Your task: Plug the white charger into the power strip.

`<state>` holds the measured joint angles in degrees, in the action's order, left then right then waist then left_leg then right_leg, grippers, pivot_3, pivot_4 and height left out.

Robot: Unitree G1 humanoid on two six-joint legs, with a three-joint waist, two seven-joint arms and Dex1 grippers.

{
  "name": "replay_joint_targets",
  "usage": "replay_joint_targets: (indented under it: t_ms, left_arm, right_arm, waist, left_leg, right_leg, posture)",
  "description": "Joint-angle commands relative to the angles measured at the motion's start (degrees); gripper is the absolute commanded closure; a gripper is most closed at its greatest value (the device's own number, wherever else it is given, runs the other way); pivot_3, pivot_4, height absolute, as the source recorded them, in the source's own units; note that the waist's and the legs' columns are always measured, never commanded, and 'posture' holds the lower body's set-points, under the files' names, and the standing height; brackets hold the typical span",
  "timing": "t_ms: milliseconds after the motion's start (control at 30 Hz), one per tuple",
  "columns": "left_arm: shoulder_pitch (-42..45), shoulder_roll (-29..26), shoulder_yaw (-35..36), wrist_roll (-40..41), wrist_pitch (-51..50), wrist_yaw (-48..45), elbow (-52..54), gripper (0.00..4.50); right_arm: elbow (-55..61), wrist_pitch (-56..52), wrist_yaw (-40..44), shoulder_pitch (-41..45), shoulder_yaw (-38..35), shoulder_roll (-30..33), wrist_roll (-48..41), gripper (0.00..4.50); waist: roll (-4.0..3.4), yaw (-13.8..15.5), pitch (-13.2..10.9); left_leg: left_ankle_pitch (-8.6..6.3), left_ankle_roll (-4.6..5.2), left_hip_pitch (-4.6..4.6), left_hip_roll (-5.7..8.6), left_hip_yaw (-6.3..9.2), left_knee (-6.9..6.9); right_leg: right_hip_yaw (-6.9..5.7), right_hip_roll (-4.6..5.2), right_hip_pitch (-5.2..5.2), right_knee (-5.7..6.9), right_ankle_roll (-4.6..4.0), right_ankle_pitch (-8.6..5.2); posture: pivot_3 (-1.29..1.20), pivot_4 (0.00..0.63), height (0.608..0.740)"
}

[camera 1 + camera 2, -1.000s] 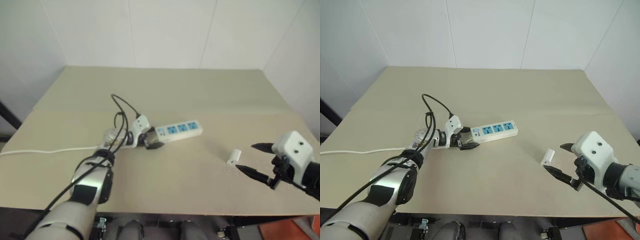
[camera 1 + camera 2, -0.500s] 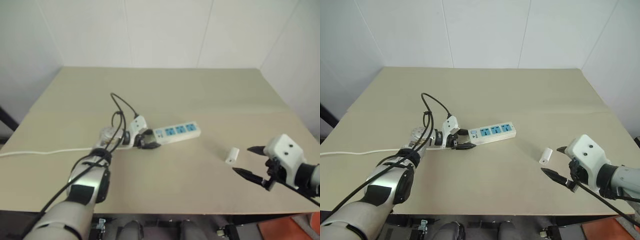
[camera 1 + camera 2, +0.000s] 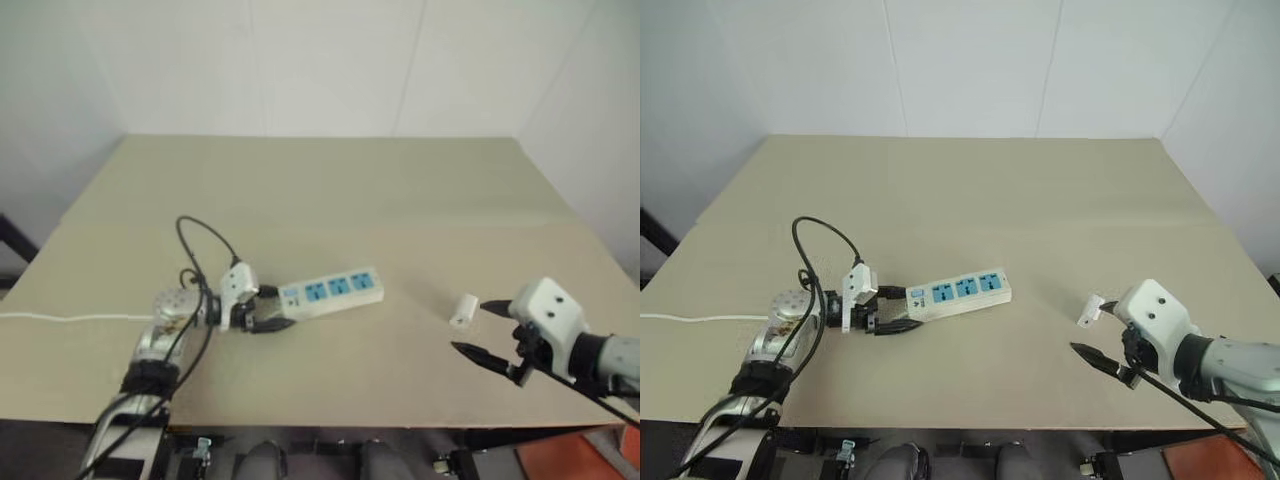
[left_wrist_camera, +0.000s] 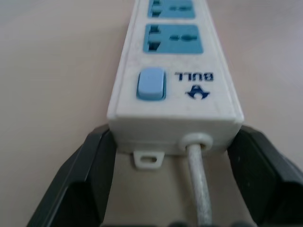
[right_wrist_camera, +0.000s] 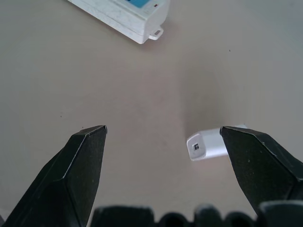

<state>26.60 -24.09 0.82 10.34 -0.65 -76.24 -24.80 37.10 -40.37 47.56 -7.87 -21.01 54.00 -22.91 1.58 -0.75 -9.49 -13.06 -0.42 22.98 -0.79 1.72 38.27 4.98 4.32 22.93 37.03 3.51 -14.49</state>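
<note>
The power strip (image 3: 330, 292) lies flat on the tan table (image 3: 350, 190), its three blue sockets facing up. My left gripper (image 3: 265, 312) is at its cord end. In the left wrist view the black fingers (image 4: 90, 179) stand spread, close on either side of the strip's end (image 4: 175, 94), with the cord between them; I cannot tell whether they touch it. The white charger (image 3: 463, 311) lies on its side on the table to the right. My right gripper (image 3: 470, 327) is open just in front of it, and the charger (image 5: 208, 144) sits close to one finger (image 5: 255, 161).
The strip's thin white cord (image 3: 70, 318) runs left across the table to its left edge. A black cable loop (image 3: 200, 240) arches above my left wrist. Bare tabletop separates the strip from the charger. The table's front edge is nearer to me than both grippers.
The left gripper has pulled back and to the left, dragging the power strip with it, and its fingers have closed a little. The right gripper has dropped slightly and stayed open by the charger.
</note>
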Motion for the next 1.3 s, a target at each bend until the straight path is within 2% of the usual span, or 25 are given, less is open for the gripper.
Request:
replay_joint_targets:
  t_ms: [33, 267, 467, 600, 833, 1033, 1300]
  left_arm:
    - [-0.92, 0.10, 1.31, 5.06, 2.34, -1.99, 2.56, 0.03]
    - [1.80, -1.39, 2.04, 7.40, 9.47, -5.08, -3.97, 0.03]
    - [8.36, 0.41, 4.50, 11.50, 13.97, -12.15, -17.20, 0.03]
    - [11.79, -0.14, 0.99, 10.59, 16.08, -16.14, -24.23, 0.03]
    - [12.83, 1.18, -2.56, 11.46, 18.76, -16.26, -26.90, 0.03]
    - [13.10, 3.12, -1.65, 6.05, 28.02, -13.73, -33.23, 0.03]
    - [14.71, 6.08, -0.64, 3.60, 31.76, -11.51, -38.21, 0.03]
  right_arm:
    - [-1.47, 1.98, 0.36, 2.69, 1.37, 1.40, 0.81, 0.00]
    - [-2.76, 2.68, 0.78, 4.06, 2.19, 1.70, 1.19, 0.00]
    - [-1.22, 1.99, 0.20, 2.78, 1.04, 0.93, 1.15, 0.00]
    - [-0.63, 1.14, 0.39, 2.18, -0.62, 1.40, 0.75, 0.00]
    - [0.53, 0.15, 0.11, -0.14, -3.09, 1.76, 1.46, 0.00]
    - [2.25, -0.66, -1.46, -0.65, -3.73, 0.58, 0.69, 0.00]
    - [0.87, -0.29, -1.74, 0.55, -2.75, 1.20, 1.18, 0.00]
  waist:
    - [0.00, 0.03, 0.00]
    - [0.00, -0.02, 0.00]
    - [0.00, -0.03, 0.00]
    - [0.00, -0.04, 0.00]
    - [0.01, -0.07, 0.00]
    - [0.01, -0.07, 0.00]
    - [0.00, 0.19, 0.01]
  left_leg:
    - [0.00, 0.00, -0.01, 0.00, 0.00, 0.02]
    - [0.00, 0.00, 0.03, 0.00, 0.00, 0.02]
    - [0.00, 0.00, -0.01, 0.01, 0.00, 0.04]
    - [0.00, 0.00, 0.06, 0.02, 0.00, 0.04]
    - [0.00, 0.00, 0.12, 0.02, 0.01, 0.04]
    - [0.00, 0.00, 0.12, 0.02, 0.01, 0.05]
    - [0.00, 0.00, 0.01, 0.03, 0.01, 0.06]
  right_leg:
    - [0.00, 0.00, 0.00, 0.00, 0.00, 0.00]
    - [0.00, 0.00, 0.00, -0.04, -0.01, 0.00]
    - [-0.01, -0.01, -0.05, -0.04, -0.01, 0.01]
    - [-0.02, -0.01, -0.02, -0.08, -0.01, 0.01]
    - [-0.02, -0.01, 0.05, -0.06, -0.01, 0.01]
    - [-0.02, -0.01, 0.04, -0.07, -0.01, 0.01]
    - [-0.02, -0.01, -0.10, -0.06, 0.00, 0.01]
  posture:
    - [0.00, 0.150, 0.740]
    - [0.00, 0.150, 0.740]
    - [0.00, 0.150, 0.740]
    - [0.00, 0.150, 0.740]
    - [0.00, 0.150, 0.740]
    - [0.00, 0.150, 0.740]
    - [0.00, 0.150, 0.740]
